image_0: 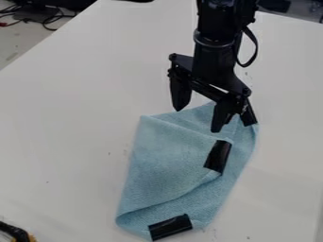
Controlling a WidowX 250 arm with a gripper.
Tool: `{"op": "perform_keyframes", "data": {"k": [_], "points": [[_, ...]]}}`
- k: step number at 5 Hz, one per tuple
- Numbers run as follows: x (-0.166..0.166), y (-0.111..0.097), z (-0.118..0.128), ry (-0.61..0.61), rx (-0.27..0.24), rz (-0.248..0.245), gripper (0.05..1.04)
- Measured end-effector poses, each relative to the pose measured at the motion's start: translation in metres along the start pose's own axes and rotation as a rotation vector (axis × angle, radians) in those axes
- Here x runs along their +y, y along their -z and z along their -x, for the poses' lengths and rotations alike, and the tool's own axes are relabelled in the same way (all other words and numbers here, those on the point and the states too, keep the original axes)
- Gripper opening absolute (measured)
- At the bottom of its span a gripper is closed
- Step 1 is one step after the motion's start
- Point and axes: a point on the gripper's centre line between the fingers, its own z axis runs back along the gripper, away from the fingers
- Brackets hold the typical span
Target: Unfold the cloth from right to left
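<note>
The gripper (199, 119) hangs over the upper part of the light blue cloth, open, with its two fingers spread well apart and nothing seen between them. One fingertip is by the cloth's top edge, the other above the upper right part. Partly folded, the cloth (167, 163) has a layer lying over from the left. That layer's corner carries a black patch (218, 156) right of the cloth's middle. Another black patch (170, 227) marks the bottom corner, and a third (249, 117) is at the top right corner, partly behind the gripper.
The cloth lies on a white table (63, 132). At the bottom left corner is a black and yellow object (15, 232). Dark cables (47, 20) lie beyond the table's far left edge, and the table's right edge runs near the lower right of the view.
</note>
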Motion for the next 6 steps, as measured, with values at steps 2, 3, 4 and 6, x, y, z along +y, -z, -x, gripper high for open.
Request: {"op": "perform_keyframes", "data": {"k": [2,3,4,6], "points": [[-0.016,0.021,-0.003,-0.027,0.042,0.019,1.000],[-0.029,0.040,-0.017,-0.058,0.005,0.037,1.000],[-0.040,0.067,-0.029,-0.098,-0.035,0.092,1.000],[-0.048,0.080,-0.038,-0.106,-0.079,0.154,0.946]]}}
